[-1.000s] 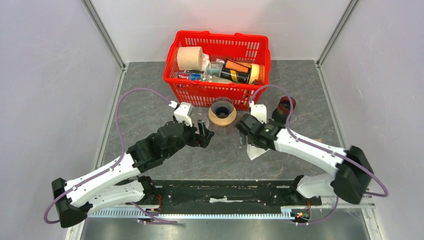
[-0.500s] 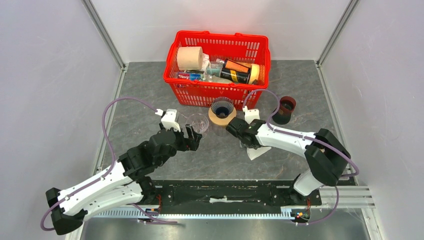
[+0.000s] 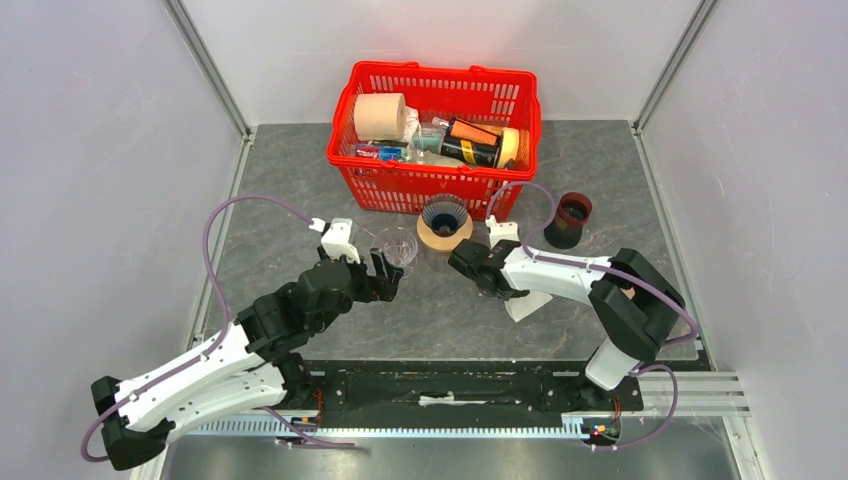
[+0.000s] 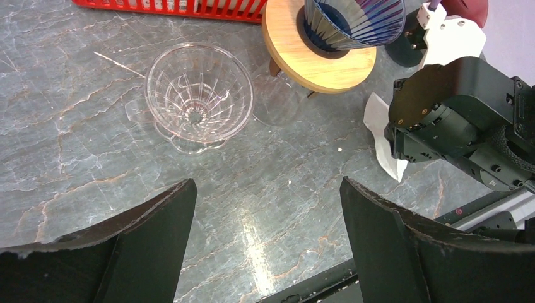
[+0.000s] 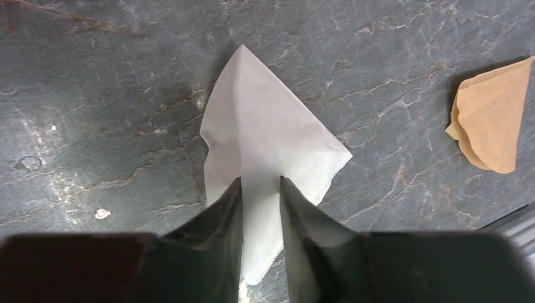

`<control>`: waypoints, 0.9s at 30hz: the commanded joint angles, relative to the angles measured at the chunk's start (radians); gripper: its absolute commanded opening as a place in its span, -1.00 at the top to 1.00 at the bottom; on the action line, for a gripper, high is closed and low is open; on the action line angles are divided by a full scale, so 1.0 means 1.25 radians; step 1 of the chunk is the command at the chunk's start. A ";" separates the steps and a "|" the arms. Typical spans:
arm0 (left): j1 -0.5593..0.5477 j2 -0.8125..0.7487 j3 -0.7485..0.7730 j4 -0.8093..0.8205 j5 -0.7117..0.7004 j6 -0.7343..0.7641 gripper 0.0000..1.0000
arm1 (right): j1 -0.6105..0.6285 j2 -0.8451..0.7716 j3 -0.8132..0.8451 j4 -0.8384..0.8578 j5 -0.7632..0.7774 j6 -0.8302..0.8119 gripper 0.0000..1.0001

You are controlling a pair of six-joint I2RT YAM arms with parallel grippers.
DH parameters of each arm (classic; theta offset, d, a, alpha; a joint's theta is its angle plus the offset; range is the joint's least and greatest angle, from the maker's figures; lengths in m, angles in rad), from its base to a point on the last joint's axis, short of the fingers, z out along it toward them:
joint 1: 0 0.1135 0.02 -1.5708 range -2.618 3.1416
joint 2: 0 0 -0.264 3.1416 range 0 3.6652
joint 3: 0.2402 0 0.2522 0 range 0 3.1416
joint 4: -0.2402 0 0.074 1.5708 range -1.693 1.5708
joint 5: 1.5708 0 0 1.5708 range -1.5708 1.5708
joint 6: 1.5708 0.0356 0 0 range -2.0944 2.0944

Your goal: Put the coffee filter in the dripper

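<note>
Starting left: wide-spread fingers on the left gripper (image 4: pixel 268 252), nothing between them, hanging over the grey desk (image 4: pixel 76 158). Just ahead of them, the clear glass dripper (image 4: pixel 197 98), upright on the desk. Right of that and close by, a blue ribbed dripper (image 4: pixel 353 19) seated in a wooden ring stand (image 4: pixel 318 60). Behind both, a red basket (image 3: pixel 440 68) packed with a paper roll (image 3: pixel 380 115), a dark can (image 3: pixel 472 143) and bits too small to name.

Onward to the right gripper (image 5: pixel 261 208): fingers drawn narrow, only a slim gap, straddling the narrow end of the white coffee filter (image 5: pixel 265 132). Not yet pinching it. Filter flat on the desk, well apart from the clear glass dripper, with the right arm's black wrist between the two.

Farther right, a brown filter (image 5: pixel 492 120) lying loose, and a dark red cup (image 3: pixel 572 215) near the basket's right corner.

Counting up: two drippers, two filters, one basket, one cup.
</note>
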 commanded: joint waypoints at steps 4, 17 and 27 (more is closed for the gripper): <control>-0.001 -0.026 0.010 -0.006 -0.047 -0.032 -0.82 | -0.003 -0.008 0.014 -0.053 0.101 0.061 1.00; -0.001 0.052 0.031 0.171 0.091 -0.028 -0.84 | -0.003 -0.471 -0.035 0.096 -0.076 -0.168 1.00; -0.002 0.347 0.258 0.265 0.278 -0.090 -0.85 | 0.006 -0.569 0.025 0.184 -0.165 -0.269 1.00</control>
